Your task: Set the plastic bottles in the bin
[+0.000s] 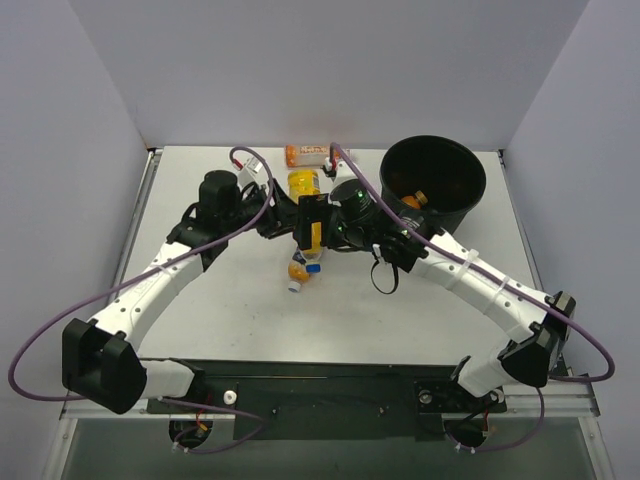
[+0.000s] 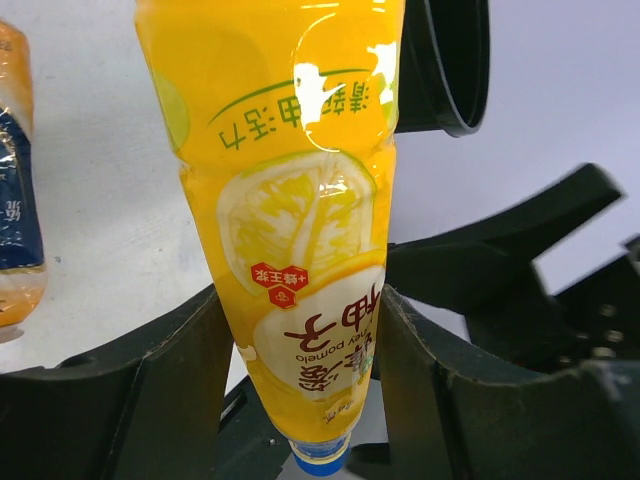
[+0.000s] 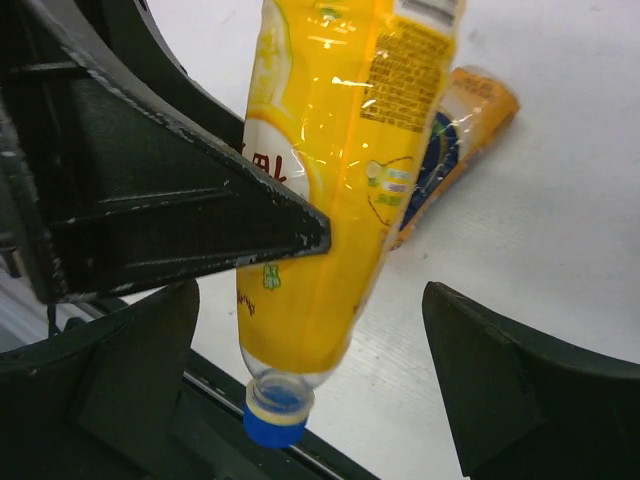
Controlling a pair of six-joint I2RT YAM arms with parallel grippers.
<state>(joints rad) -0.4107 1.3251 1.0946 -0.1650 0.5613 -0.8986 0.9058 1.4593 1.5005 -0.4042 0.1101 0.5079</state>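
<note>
Handover is the step in hand, by my reading, and it takes place above the middle of the white table [image 1: 250, 325]. Coming in from the left, the left gripper [image 2: 298, 330] has its jaws closed against the lower body of a yellow pomelo-drink bottle [image 2: 290, 200]. Its fingers [image 2: 180, 370] press both sides, and the bottle hangs clear of the table with its blue cap pointing downward. It is probably held by the body so that some bare length remains for a second grip. Below it, an orange bottle with a dark blue label [image 1: 300, 270] lies on its side on the table, and another orange bottle with a white label [image 1: 306, 155] lies near the far edge; neither is touched. From the right, the right gripper [image 3: 310, 300] has its jaws spread wide on either side of the same yellow bottle near its neck. Neither of them seems to be pressing it, so it has hold of nothing. That pose suits taking the bottle over, since the round black bin [image 1: 478, 170] stands at the far right of the table, within easy reach of the right arm only. Something orange shows inside the bin, perhaps a bottle already dropped there, though it is too small to be sure.
</note>
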